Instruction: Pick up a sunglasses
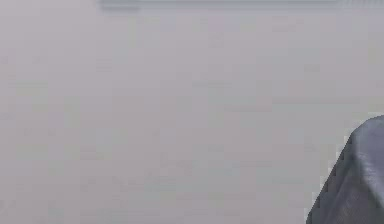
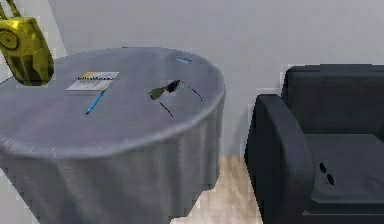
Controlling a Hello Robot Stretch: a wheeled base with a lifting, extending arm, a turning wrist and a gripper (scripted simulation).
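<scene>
1. A round table point(image 2: 110, 150) stands before a pale grey wall point(image 2: 250, 30), on a light wood-look floor point(image 2: 232, 192). A dark armchair point(image 2: 320, 140) sits just beside the table's right edge.
2. A blue-grey cloth covers the table, smooth on top and hanging in soft folds down to the floor. The armchair looks padded and boxy, with a thick arm.
3. In the forward view there is bare pale wall, with a dark blue-grey draped shape point(image 1: 355, 180) in the lower right corner.
4. The sunglasses point(image 2: 170, 92) lie on the tabletop, right of its middle and nearer the right edge. The dark lenses are toward the table's centre, and the thin temples trail toward the right edge. The long axis runs roughly across the table, slightly slanted.
5. Toward the left edge lie a flat notebook point(image 2: 95, 79) and a slim blue pencil point(image 2: 93, 103). My shiny yellow gripper hangs at the far left.
6. I cannot tell how my fingers stand.
</scene>
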